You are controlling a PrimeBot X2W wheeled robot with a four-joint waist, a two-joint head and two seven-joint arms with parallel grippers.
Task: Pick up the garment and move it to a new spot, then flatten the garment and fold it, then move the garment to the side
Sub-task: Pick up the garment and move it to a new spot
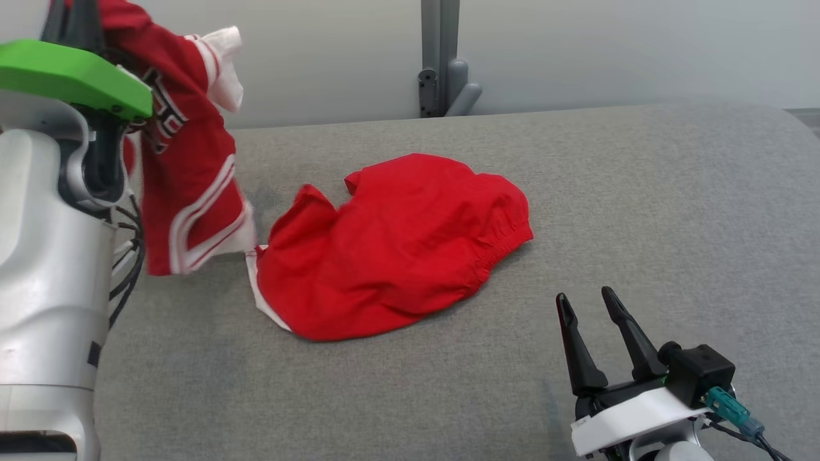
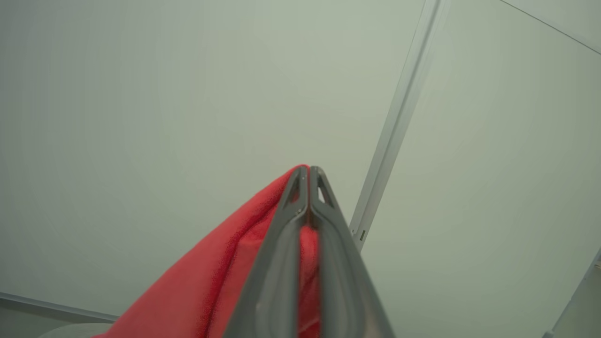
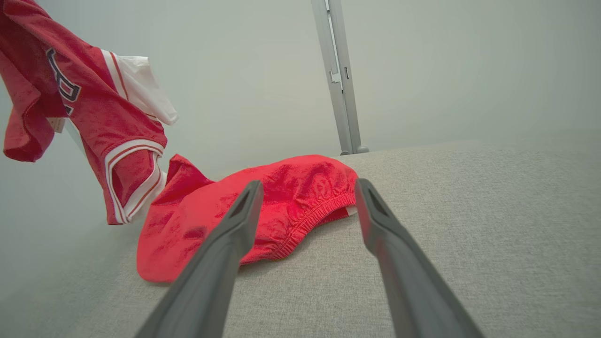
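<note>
Garments (image 1: 397, 250): appearance and position? (Student)

Two red garments with white-striped trim and dark lettering. One lies crumpled on the table (image 1: 640, 192), with its gathered elastic edge toward the robot's right. The other hangs raised at the robot's left, separate from the lying one. (Tutor)

And the claws? (Student)

Left claw (image 2: 308, 176): fingers pressed together and clamped on the raised garment's red fabric, holding it up above the table. Right claw (image 1: 585, 296): fingers spread wide apart and empty, low over the table near the elastic edge, tips pointing toward it. (Tutor)

Surface and room? (Student)

Table: covered in grey woven fabric, with a rounded far edge. Behind it stands a plain pale wall (image 1: 640, 51), with a grey upright post (image 1: 440, 57) rising just beyond the table's far edge. (Tutor)
</note>
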